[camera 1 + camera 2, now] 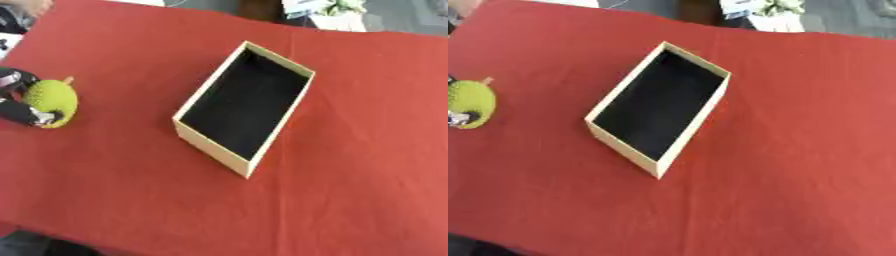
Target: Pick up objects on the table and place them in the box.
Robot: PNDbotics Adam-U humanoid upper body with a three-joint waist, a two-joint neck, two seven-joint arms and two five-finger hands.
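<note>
A round yellow-green fruit-like object (52, 102) with a bumpy skin and a small tan stem at its top sits at the far left of the counter (350, 190), which is covered in a red cloth. The robot's left hand (19, 100) reaches in from the left edge and wraps this object: dark fingers (37, 118) curl under its near side, and another part of the hand lies against its far-left side, so the fingers are clamped on the object.

To the right of the object, well apart from it, stands an open rectangular box (210, 146) with pale cream walls and a black inside. It is set askew, its long side running from near-left to far-right. Nothing shows inside it.

The left eye view shows the hand's black and silver parts and its hold on the object. The right eye view cuts nearly all of this off: there the object (469, 104) lies right at the left edge, and only a small bit of a finger shows at its near-left side.

The right hand shows in neither view.

At the far edge, beyond the red cloth, lie some pale, blurred items (337, 11) that cannot be made out.
</note>
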